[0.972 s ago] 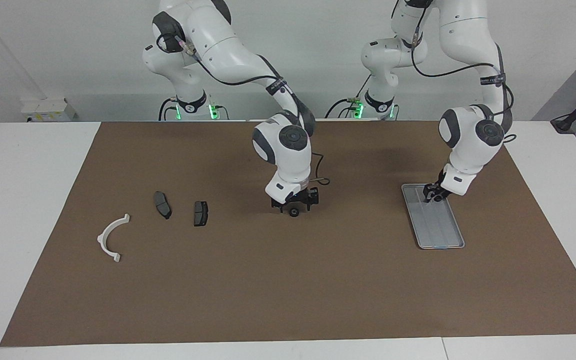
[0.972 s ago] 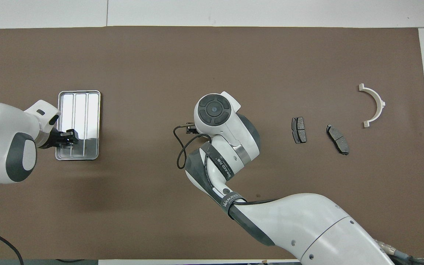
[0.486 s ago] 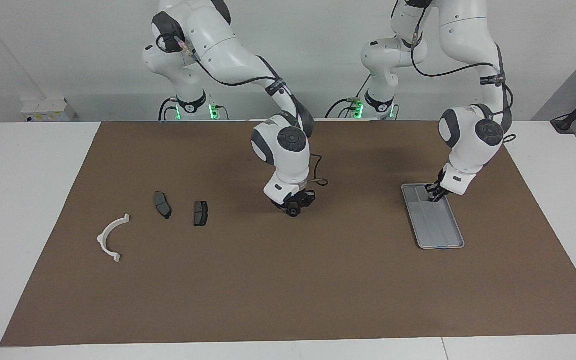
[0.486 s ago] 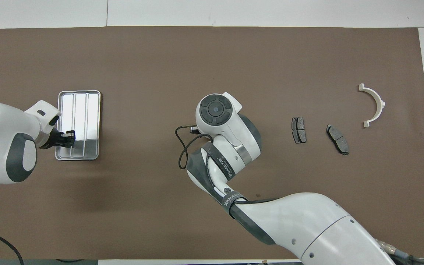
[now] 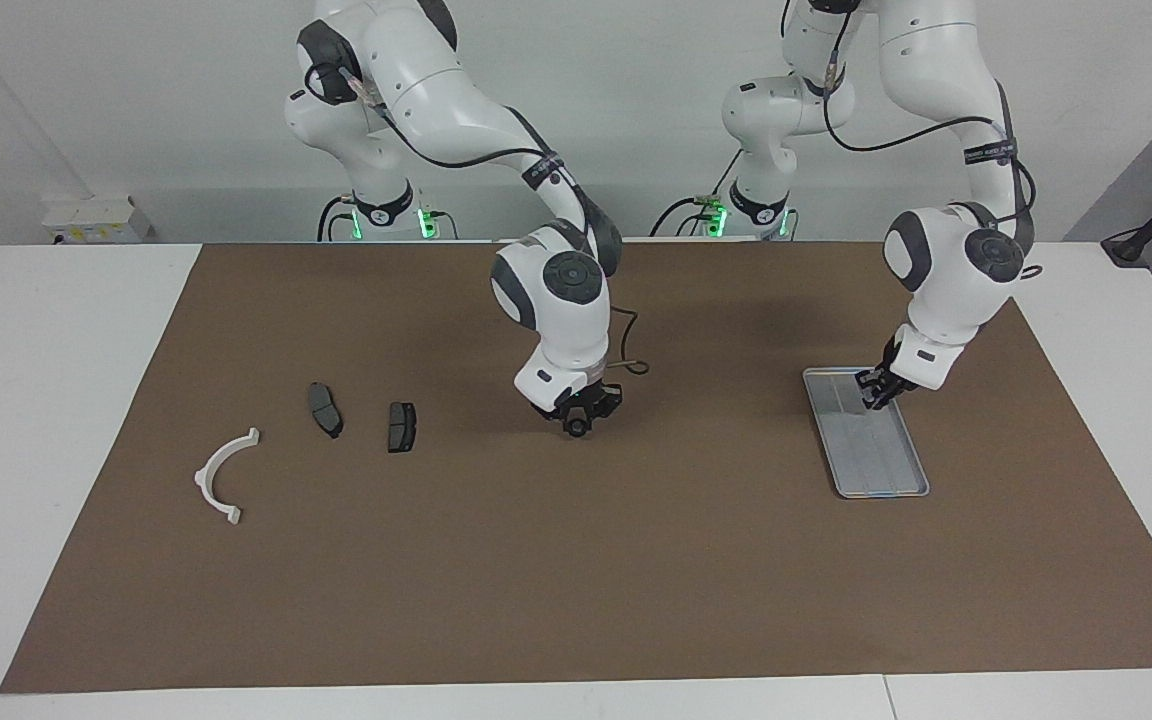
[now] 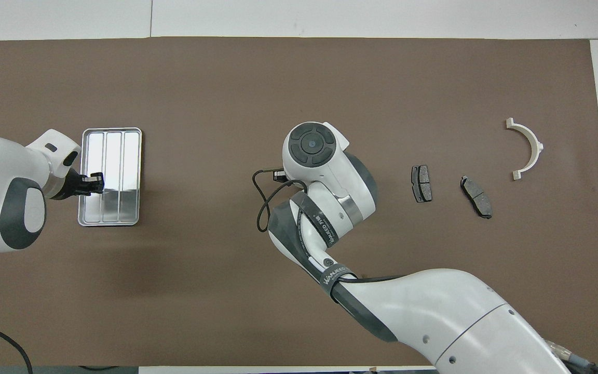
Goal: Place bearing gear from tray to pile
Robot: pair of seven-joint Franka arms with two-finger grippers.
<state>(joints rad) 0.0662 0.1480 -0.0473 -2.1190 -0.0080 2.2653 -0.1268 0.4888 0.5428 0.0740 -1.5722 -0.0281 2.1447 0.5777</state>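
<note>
My right gripper (image 5: 577,416) is shut on the bearing gear (image 5: 573,429), a small dark round part, and holds it just above the brown mat in the middle of the table. In the overhead view the right wrist hides both. The silver tray (image 5: 881,462) lies toward the left arm's end and holds nothing; it also shows in the overhead view (image 6: 113,150). My left gripper (image 5: 876,392) hangs low over the tray's end nearer the robots. The pile lies toward the right arm's end: a white bracket (image 5: 219,478) and two dark plates (image 5: 325,409) (image 5: 401,426).
The brown mat (image 5: 576,580) covers most of the white table. In the overhead view the bracket (image 6: 528,148) lies farthest toward the right arm's end, and the plates (image 6: 421,183) (image 6: 476,196) lie between it and the right arm.
My right gripper has shut on the gear, lifted it off the mat and shifted a little toward the pile. My left gripper has risen slightly over the tray.
</note>
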